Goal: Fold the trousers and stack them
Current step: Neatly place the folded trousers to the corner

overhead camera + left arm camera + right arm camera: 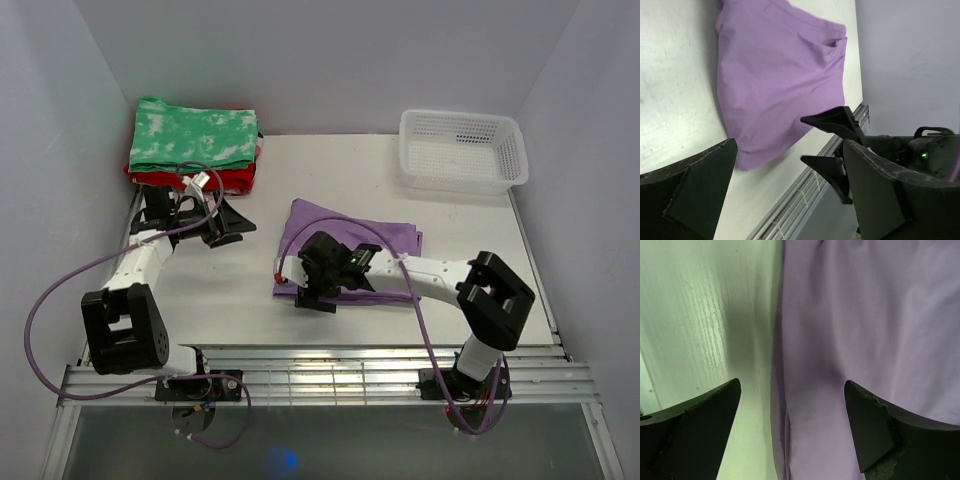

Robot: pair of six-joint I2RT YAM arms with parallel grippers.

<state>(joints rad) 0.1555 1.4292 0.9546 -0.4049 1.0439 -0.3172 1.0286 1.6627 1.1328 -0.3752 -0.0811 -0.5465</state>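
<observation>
Right gripper (792, 385): mine, jaws wide, empty, over the trousers' (385, 240) front edge | my left gripper (222, 225): wide, empty, beside garment stack (195, 145) | trousers: folded, mid-worktop (330, 170) | risk: pinching only the top layer would pull the fold apart when lifted.

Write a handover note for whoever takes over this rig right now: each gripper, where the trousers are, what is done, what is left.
The trousers lie mid-table, folded into a compact rectangle.
The left gripper is open and empty, beside the trousers, near the pile.
The right gripper is open, its fingers spread above the trousers' edge nearest the metal rail, gripping nothing.
The pile is the green-and-white garment folded on the red garment, far left corner.
Done: the folding, apparently.
Left: probably moving the trousers onto that pile.
</observation>
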